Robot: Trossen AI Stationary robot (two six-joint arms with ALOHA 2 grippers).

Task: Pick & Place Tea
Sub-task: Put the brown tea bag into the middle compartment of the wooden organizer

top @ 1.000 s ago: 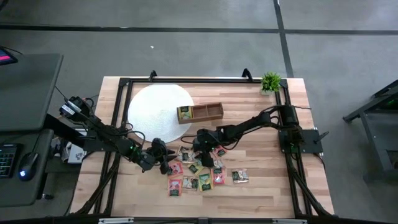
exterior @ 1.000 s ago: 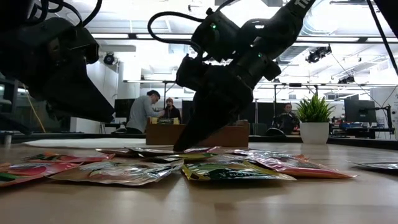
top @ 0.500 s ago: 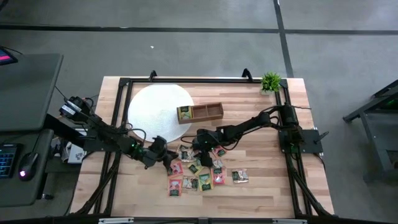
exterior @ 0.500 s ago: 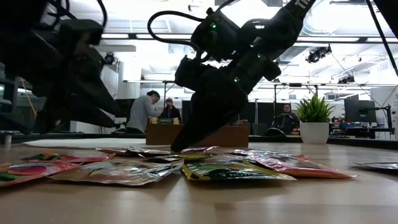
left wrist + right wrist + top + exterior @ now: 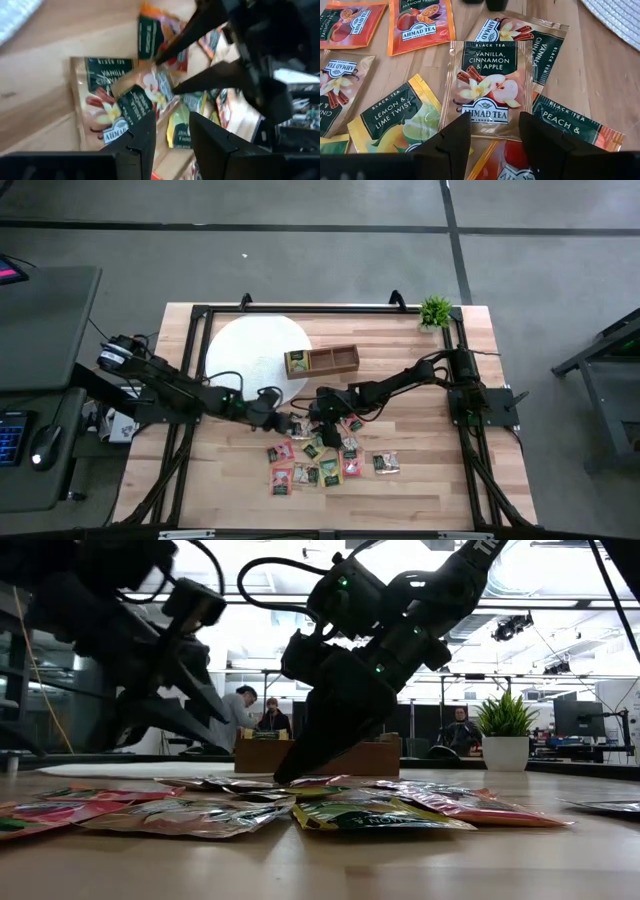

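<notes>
Right hand [image 5: 490,137] spread open over an Ahmad Tea "Vanilla, Cinnamon & Apple" packet [image 5: 487,87]; left hand [image 5: 170,137] likewise open.

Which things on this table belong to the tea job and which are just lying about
Part of the job:
tea packets, scattered on the table
wooden tray, one end slot already holding tea
right tool, open over a vanilla, cinnamon and apple packet
left tool, open at the pile's edge

Just lying about:
round white mat
potted plant

Grey concrete floor [image 5: 300,265] surrounds the wooden worktop [image 5: 420,490]; a dark desk [image 5: 45,320] stands at nine o'clock; ceiling lights [image 5: 250,640] glow overhead.
</notes>
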